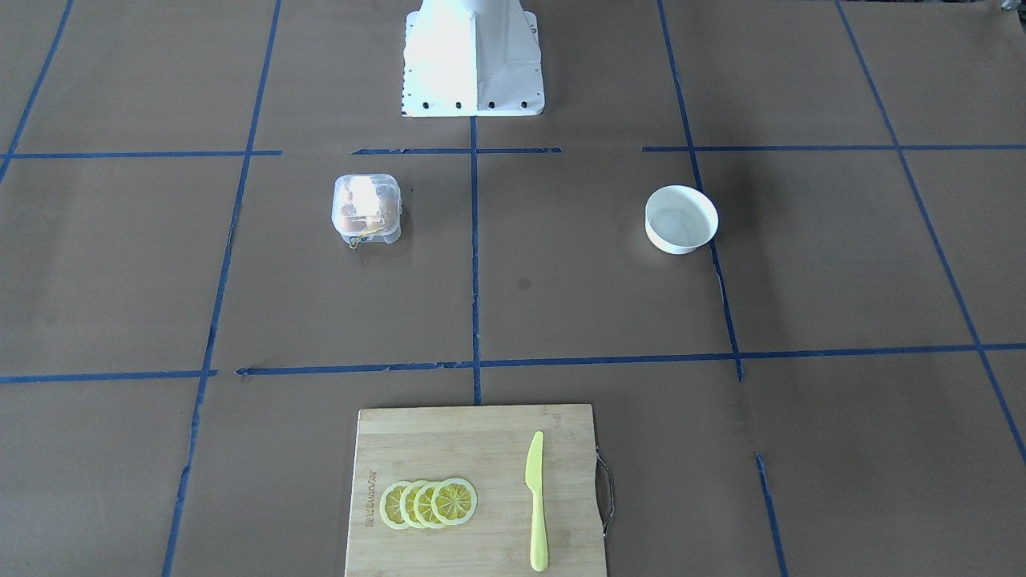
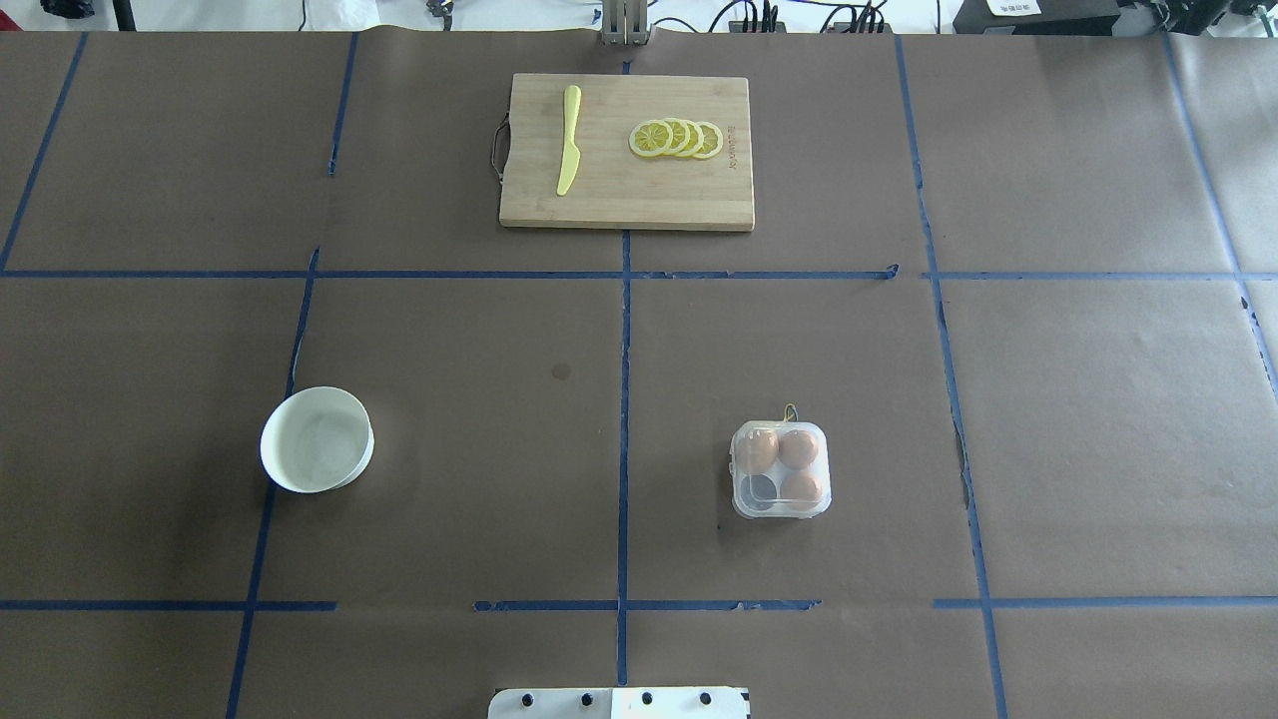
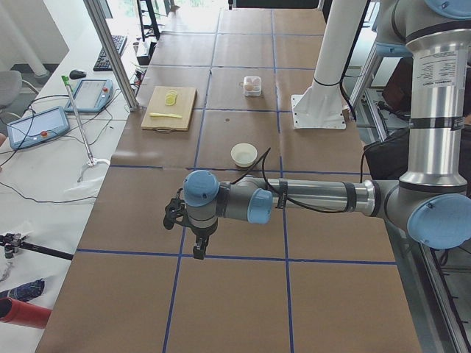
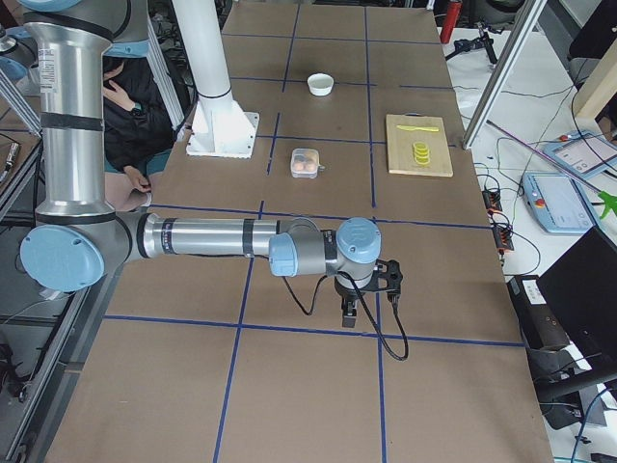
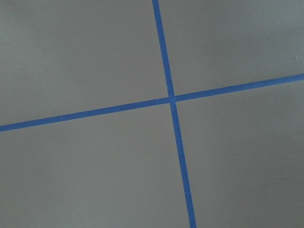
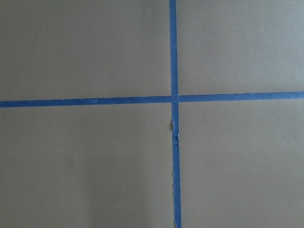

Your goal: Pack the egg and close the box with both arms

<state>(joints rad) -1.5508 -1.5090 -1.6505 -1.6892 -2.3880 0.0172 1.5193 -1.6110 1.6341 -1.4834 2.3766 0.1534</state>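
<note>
Box [image 2: 780, 469] sits our right-arm side; right tool [image 4: 351, 316] nearer, left tool [image 3: 197, 250] farther; both are wide open.

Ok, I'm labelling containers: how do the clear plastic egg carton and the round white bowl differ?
The square carton is see-through and holds three orange-brown eggs; the bowl is opaque and empty. The carton sits on the robot's right, the bowl on its left. Both rest on the table.
</note>
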